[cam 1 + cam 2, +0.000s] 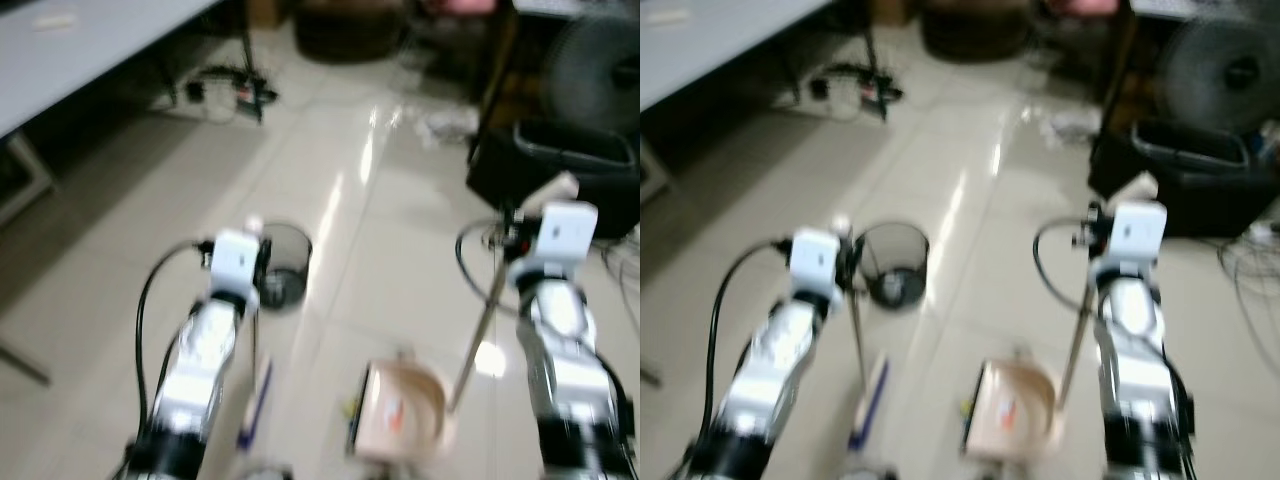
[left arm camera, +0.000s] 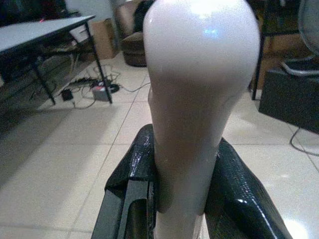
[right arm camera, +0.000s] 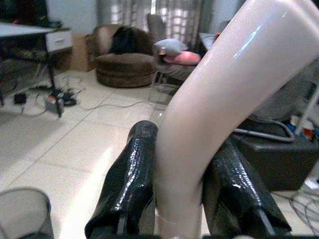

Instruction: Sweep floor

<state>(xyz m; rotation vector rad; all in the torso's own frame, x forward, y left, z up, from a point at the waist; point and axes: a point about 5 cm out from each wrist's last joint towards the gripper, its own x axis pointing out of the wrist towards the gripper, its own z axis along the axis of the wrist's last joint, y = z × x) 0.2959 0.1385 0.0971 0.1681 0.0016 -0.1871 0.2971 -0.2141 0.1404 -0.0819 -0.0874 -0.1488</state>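
Note:
My left gripper is shut on the rounded cream top of the broom handle. Its thin pole runs down to the white and blue broom head on the tiled floor between my arms. My right gripper is shut on the bent cream top of the dustpan handle. That pole slants down to the beige dustpan, which rests on the floor near my feet with a red and white patch in it.
A wire mesh waste bin stands just ahead of my left arm. On the right are a black box, a fan and loose cables. A grey table and a power strip are at the far left.

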